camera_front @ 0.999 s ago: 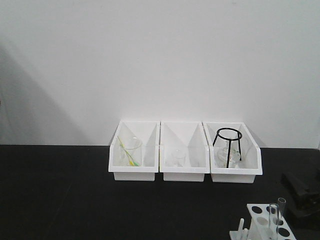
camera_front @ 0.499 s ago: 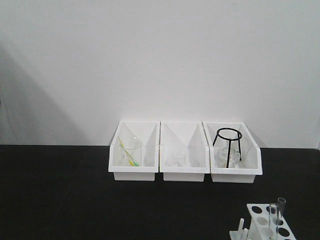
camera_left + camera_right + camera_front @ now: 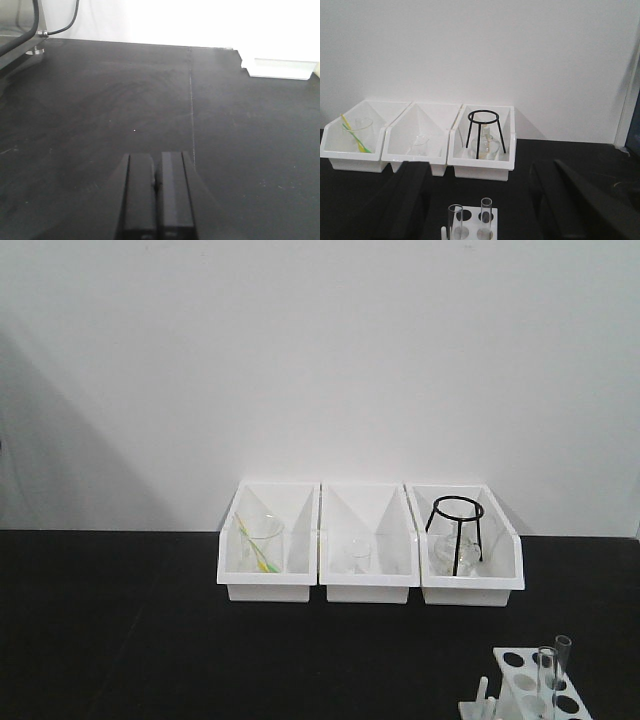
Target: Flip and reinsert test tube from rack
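The white rack [image 3: 508,669] stands at the table's front right corner, cut off by the frame's bottom edge. Two clear test tubes stand upright in it, open rims up: one nearer [image 3: 547,670], one behind [image 3: 563,654]. In the right wrist view the rack [image 3: 472,223] and the tubes [image 3: 455,221] [image 3: 485,212] lie low in the middle. My right gripper [image 3: 480,169] is open, its dark fingers [image 3: 407,197] wide on either side, well apart from the tubes. My left gripper [image 3: 156,159] is shut on nothing above bare black table.
Three white bins [image 3: 268,575] [image 3: 368,575] [image 3: 470,575] line the back wall, holding beakers and a black tripod ring stand [image 3: 484,129]. One bin corner [image 3: 280,67] shows far right in the left wrist view. A metal frame with cable [image 3: 30,30] is at far left.
Two seconds ago my right gripper showed at the right edge of the front view; it has left that view. Rack, tubes and bins have not moved.
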### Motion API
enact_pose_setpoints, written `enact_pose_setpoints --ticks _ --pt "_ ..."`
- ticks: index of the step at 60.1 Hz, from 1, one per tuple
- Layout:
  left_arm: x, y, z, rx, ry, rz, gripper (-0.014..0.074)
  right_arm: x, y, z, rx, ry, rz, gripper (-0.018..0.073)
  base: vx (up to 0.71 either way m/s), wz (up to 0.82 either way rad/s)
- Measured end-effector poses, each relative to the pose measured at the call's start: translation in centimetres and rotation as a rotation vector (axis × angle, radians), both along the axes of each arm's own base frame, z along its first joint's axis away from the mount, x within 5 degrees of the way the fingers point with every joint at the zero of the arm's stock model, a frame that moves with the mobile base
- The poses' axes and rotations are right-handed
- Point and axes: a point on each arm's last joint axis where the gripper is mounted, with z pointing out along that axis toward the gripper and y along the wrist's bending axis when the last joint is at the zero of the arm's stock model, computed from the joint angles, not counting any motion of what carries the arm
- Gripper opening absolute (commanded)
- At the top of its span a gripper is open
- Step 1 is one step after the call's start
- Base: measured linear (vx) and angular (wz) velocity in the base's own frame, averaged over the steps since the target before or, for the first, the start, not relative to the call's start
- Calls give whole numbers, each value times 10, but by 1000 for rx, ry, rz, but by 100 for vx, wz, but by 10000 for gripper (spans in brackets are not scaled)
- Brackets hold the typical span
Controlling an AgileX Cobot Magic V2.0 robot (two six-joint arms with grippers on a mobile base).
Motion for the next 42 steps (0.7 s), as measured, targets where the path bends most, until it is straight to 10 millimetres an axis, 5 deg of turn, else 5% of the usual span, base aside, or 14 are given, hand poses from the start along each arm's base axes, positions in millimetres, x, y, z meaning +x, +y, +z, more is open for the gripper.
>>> enact_pose_setpoints --ticks 9,24,42 --pt "0 0 0 0 0 0 -6 -11 -1 -9 -2 -16 1 298 0 0" --pt "0 0 0 0 0 0 -6 -53 -6 -55 -40 -101 -13 -17 0 0" --pt "0 0 0 0 0 0 -6 -65 -8 -124 -94 -77 -50 -13 0 0"
